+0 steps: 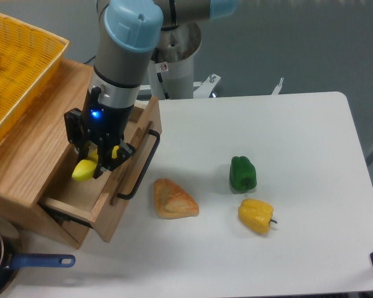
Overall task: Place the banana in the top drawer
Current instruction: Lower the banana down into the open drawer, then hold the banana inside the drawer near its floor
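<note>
Banana, slim and yellow [84,169], clamped in the gripper's [94,162] jaws over the open oak top drawer [90,205] — lower it lengthwise, release gently!

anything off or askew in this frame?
Nothing stands out. The gripper holds the banana over the open top drawer. The bread piece, green pepper and yellow pepper lie apart on the table, nothing spilled.
</note>
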Robot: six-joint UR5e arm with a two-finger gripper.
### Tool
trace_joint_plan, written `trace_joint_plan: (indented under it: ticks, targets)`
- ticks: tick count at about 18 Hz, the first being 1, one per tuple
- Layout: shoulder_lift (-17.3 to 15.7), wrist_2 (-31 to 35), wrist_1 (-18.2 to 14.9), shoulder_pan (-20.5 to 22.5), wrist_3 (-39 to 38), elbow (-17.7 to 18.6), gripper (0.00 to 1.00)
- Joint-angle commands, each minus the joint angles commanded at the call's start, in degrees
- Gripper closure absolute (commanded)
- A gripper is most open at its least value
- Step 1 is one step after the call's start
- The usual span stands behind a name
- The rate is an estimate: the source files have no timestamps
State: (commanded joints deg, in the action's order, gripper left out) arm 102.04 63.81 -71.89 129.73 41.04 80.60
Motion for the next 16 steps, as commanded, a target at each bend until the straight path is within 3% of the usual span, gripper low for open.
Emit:
trace_joint_plan:
  ticks: [16]
  targets:
    - [-0.18,1.85,0.0,-0.53,1.05,1.58,0.86]
